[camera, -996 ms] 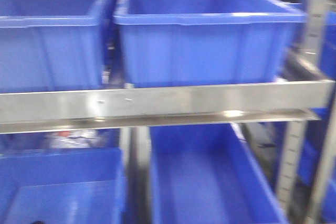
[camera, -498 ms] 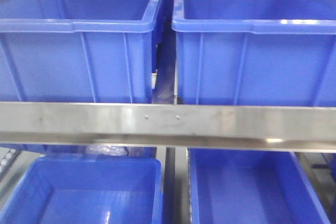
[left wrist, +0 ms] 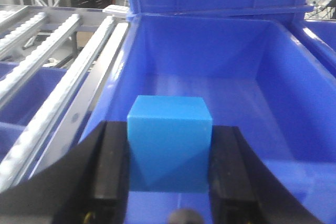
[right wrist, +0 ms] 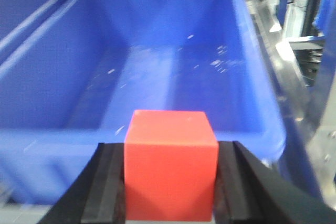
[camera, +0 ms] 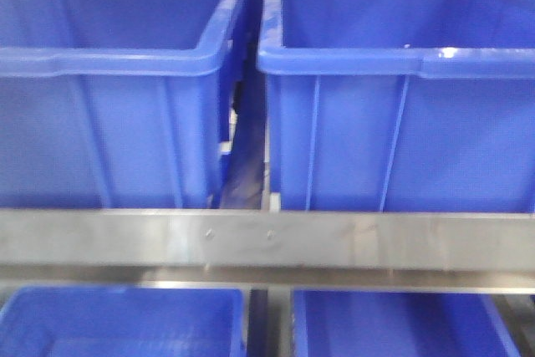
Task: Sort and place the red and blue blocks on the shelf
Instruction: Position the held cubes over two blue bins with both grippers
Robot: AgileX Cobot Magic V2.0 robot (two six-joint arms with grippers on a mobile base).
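Left jaws: closed on the blue block point(left wrist: 169, 145), with a black finger point(left wrist: 112, 166) pressed flat against each side face.
Blue block: at 6 o'clock in the left wrist view, held level and seen against the open inside of a deep blue bin point(left wrist: 220, 72) that runs toward 12 o'clock.
Roller tracks point(left wrist: 47, 87): metal, beside that bin at 9 to 10 o'clock.
Right jaws: closed on the red block point(right wrist: 170, 171), gripping it on both sides.
Red block: at 6 o'clock in the right wrist view, its top edge level with the near rim of a scuffed blue bin point(right wrist: 157, 72) lying toward 12 o'clock.
Shelf point(camera: 376, 240): in the front view its brushed-metal rail crosses from 9 to 3 o'clock, with two small screws point(camera: 209, 235) left of centre.
Upper bins point(camera: 109, 123): two side by side above the rail, with a narrow gap between them at 12 o'clock.
Lower bins point(camera: 125, 319): two more below the rail at 6 o'clock, with only their tops in view.
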